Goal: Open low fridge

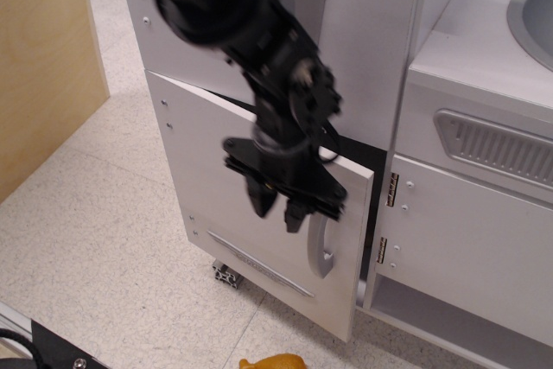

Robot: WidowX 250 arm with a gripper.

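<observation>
before one low fridge, door ajar, hangs one gripper.

silver-grey fridge door with grey handle, black gripper, white cabinet door with brass hinges, speckled off-white floor, tan wooden panel

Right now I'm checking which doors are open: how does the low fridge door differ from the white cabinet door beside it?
The low fridge door is swung ajar, showing a dark gap; the white cabinet door sits shut. The fridge door carries a curved handle; the cabinet door shows brass hinges. Both are pale, flat panels.
</observation>
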